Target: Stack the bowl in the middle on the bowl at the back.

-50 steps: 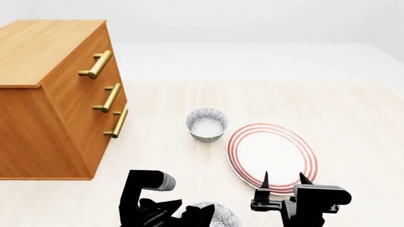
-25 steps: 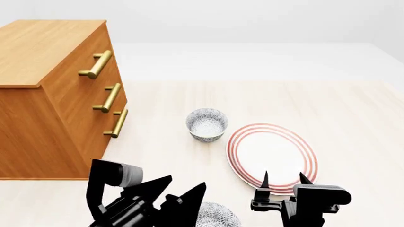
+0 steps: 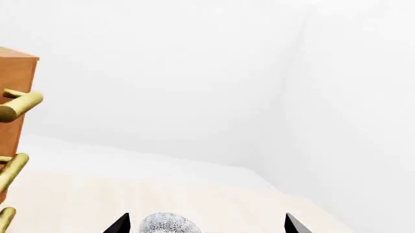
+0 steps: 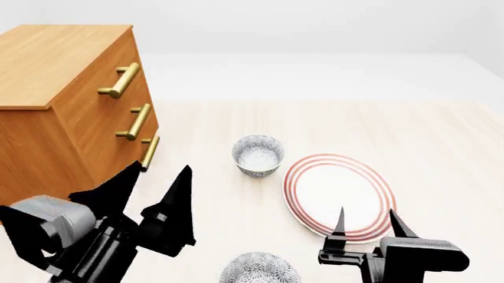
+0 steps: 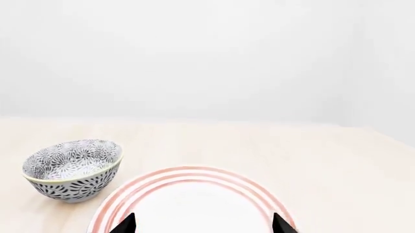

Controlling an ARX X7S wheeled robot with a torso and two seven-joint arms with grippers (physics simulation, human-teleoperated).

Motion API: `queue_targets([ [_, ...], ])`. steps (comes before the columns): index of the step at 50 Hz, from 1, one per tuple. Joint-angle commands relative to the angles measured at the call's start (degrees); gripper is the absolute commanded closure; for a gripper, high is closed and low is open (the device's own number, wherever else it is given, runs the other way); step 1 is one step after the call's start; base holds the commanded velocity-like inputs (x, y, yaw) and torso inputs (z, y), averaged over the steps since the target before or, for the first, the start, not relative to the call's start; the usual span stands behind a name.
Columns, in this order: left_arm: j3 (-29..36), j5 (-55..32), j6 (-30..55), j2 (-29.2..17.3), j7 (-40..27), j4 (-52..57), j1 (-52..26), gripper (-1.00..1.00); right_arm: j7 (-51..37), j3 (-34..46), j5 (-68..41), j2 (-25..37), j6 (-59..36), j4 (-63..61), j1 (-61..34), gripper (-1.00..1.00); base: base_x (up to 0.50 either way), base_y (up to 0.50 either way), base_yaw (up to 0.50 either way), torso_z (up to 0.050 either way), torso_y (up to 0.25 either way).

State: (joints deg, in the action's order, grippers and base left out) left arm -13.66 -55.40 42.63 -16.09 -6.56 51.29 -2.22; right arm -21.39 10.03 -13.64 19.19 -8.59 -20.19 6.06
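The bowl at the back (image 4: 258,154), white with a grey-blue speckle, stands upright mid-table and also shows in the right wrist view (image 5: 73,167). A like bowl, which I take for the bowl in the middle (image 4: 260,269), sits at the head view's bottom edge. My left gripper (image 4: 160,172) is open and empty, raised to the left of both bowls beside the dresser. A speckled bowl (image 3: 170,224) shows low between its fingertips in the left wrist view (image 3: 206,225). Over the plate's near rim, my right gripper (image 4: 367,227) (image 5: 202,224) stands open with nothing in it.
A wooden dresser (image 4: 63,118) with brass handles (image 3: 19,106) stands at the left. A wide white plate with red rings (image 4: 339,194) (image 5: 194,199) lies right of the back bowl. White walls close off the far side of the table.
My left gripper has risen and swung left, away from the near bowl, which now shows uncovered. The right gripper has shifted slightly to the right. The bowls and plate stay put.
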Motion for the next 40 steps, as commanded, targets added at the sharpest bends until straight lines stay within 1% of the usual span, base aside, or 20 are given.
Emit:
queue_targets([
  [1,0.35,26.67,-22.99,6.41,8.92,2.50,10.00,-1.00,-3.69,-0.23,2.80,1.67,-1.26,-12.20,5.24,-1.00,0.00,0.00,0.00,0.000,0.000],
  [3,-0.28,28.31,-26.52,7.53,9.26,2.00,11.15,-1.00,-4.08,-0.14,3.51,2.01,-0.92,-14.29,6.37,-1.00,0.00,0.00,0.00,0.000,0.000],
  [8,-3.52,26.29,-34.61,9.42,11.77,1.68,15.10,-1.00,-6.26,1.39,8.80,2.81,-0.74,-20.64,9.74,-1.00,0.00,0.00,0.00,0.000,0.000],
  [12,-3.75,28.68,-41.63,11.66,13.93,0.44,17.51,-1.00,-7.53,2.37,11.98,2.96,0.00,-23.47,11.40,-1.00,0.00,0.00,0.00,0.000,0.000],
  [15,-4.24,29.70,-47.04,13.33,14.86,-0.60,18.77,-1.00,-8.88,2.84,15.20,3.29,3.69,-25.54,13.91,-1.00,0.00,0.00,0.00,0.000,0.000],
  [18,-5.19,28.46,-53.29,14.65,15.85,-1.22,20.88,-1.00,-10.19,3.35,18.63,3.80,8.24,-26.92,16.64,-1.00,0.00,0.00,0.00,0.000,0.000],
  [22,-4.69,27.86,-59.75,14.92,16.38,-2.67,22.96,-1.00,-12.37,3.65,23.23,4.18,14.10,-27.54,19.44,-1.00,0.00,0.00,0.00,0.000,0.000],
  [25,-3.81,27.20,-61.69,14.32,16.50,-3.40,23.78,-1.00,-13.45,3.94,25.74,4.29,16.95,-27.78,20.59,-1.00,0.00,0.00,0.00,0.000,0.000],
  [40,-0.56,25.66,-70.37,13.26,18.81,-5.43,27.10,-1.00,-15.98,4.45,31.76,4.04,21.65,-27.76,21.81,-1.00,0.00,0.00,0.00,0.000,0.000],
])
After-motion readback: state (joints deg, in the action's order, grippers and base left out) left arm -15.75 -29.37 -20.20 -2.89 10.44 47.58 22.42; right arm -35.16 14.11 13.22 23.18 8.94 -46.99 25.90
